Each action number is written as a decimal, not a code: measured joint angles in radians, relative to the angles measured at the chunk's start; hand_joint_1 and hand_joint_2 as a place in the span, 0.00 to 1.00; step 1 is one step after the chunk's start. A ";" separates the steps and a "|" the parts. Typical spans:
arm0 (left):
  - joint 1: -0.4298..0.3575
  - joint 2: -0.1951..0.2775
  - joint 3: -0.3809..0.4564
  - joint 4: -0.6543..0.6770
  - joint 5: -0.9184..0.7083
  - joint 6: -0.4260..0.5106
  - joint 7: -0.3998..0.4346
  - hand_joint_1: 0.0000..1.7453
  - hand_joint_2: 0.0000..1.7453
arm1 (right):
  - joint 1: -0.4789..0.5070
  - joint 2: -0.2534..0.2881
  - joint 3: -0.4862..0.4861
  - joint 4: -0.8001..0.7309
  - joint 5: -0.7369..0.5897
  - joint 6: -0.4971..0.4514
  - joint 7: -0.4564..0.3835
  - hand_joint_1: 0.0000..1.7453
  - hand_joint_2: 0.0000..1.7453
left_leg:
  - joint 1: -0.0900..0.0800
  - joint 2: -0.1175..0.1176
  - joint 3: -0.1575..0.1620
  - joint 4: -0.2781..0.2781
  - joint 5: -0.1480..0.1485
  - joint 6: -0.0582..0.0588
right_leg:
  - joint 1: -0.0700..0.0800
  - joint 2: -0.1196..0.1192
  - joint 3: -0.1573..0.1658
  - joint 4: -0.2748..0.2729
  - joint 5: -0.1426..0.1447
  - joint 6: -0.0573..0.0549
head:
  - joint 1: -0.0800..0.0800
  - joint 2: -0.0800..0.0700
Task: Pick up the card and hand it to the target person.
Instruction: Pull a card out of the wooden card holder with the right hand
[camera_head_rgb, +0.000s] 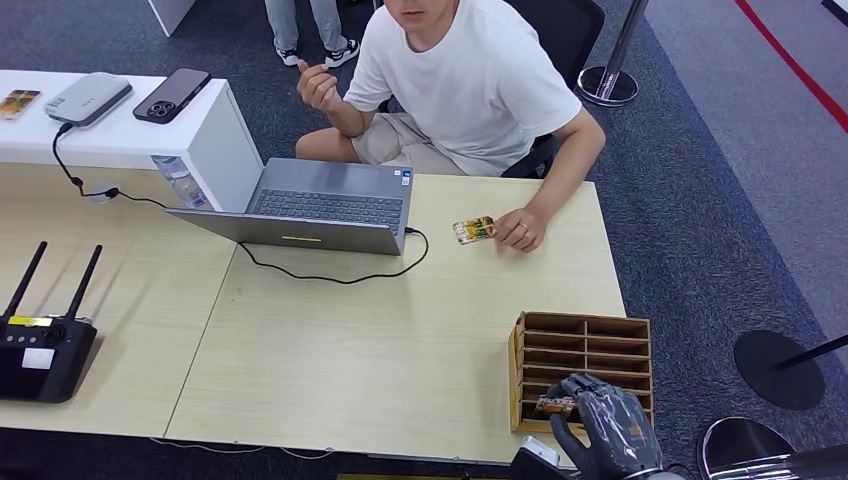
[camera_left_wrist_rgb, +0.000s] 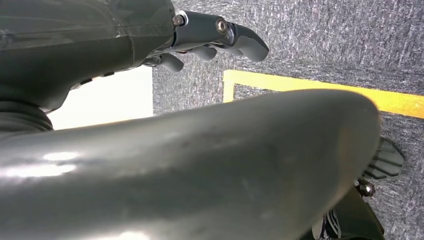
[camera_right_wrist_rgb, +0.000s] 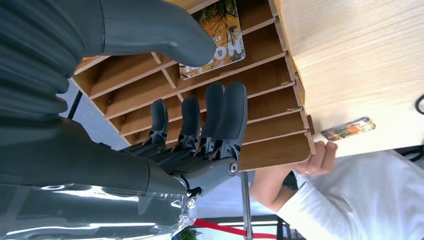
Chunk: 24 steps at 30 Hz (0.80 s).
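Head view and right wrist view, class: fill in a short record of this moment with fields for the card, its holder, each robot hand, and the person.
card: in a slot of the wooden rack, front end sticking out, under the right hand's thumb
wooden rack: near the table's front right corner
right hand: at the rack, fingers spread in front of the slots, thumb on the card
left hand: hanging over the carpet, holding nothing
person: seated across the table, one hand beside a second card

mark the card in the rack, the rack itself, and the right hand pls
card (camera_right_wrist_rgb: 218, 35), right wrist view, its printed face.
wooden rack (camera_head_rgb: 585, 327), head view, a top divider.
right hand (camera_head_rgb: 603, 420), head view, back of the hand.
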 joint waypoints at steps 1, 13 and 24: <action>0.000 0.000 0.000 0.000 0.000 0.000 0.000 0.00 0.00 | -0.003 0.001 0.000 0.001 0.000 0.002 -0.002 0.58 1.00 | 0.000 0.000 0.000 0.000 0.000 0.000 | 0.000 0.000 0.000 0.000 0.000 0.000 | 0.000 0.000; 0.000 0.000 -0.002 0.000 0.000 0.000 0.002 0.00 0.00 | -0.051 0.015 0.000 0.039 -0.001 0.015 -0.008 0.58 1.00 | 0.000 0.000 0.000 0.000 0.000 0.000 | 0.000 0.000 0.000 0.000 0.000 0.000 | 0.000 0.000; -0.001 0.000 -0.006 0.000 -0.002 0.000 0.006 0.00 0.00 | -0.061 0.018 -0.010 0.074 -0.009 0.019 -0.003 0.61 1.00 | 0.000 0.000 0.000 0.000 0.000 0.000 | 0.000 0.000 0.000 0.000 0.000 0.000 | 0.000 0.000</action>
